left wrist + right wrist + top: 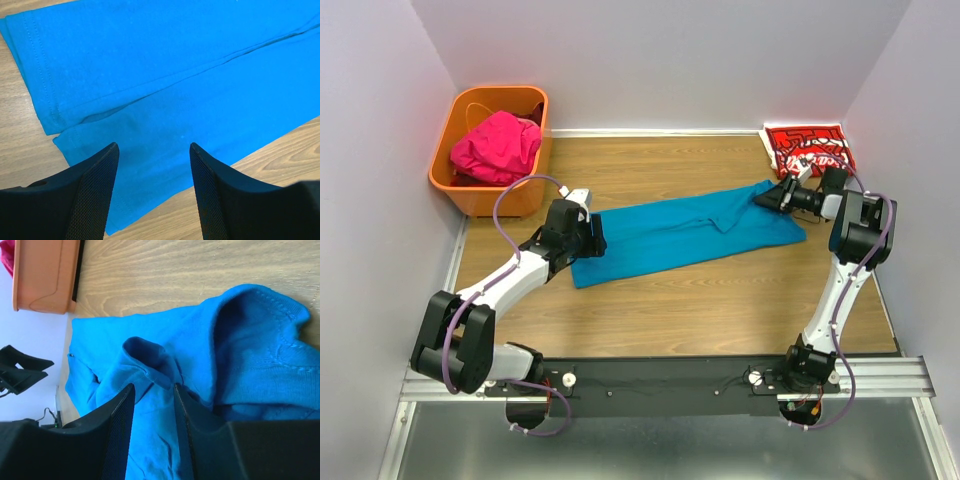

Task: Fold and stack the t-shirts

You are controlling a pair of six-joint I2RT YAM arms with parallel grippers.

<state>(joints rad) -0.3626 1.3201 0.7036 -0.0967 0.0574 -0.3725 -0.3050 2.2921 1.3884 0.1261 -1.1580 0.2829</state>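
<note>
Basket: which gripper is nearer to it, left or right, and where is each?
Left. The left gripper hovers at the end of the teal shirt nearest the basket; the right gripper is at the opposite end, by the red shirt.

The right gripper's (153,387) black jaws stand a little apart over the teal-blue t-shirt (240,340), a raised fold of it between their tips. Whether they pinch it, I can't tell. The shirt lies rumpled on the wooden table (175,275). Far off to the left, an orange plastic basket (45,275) shows a sliver of magenta-pink cloth (6,255).
</note>
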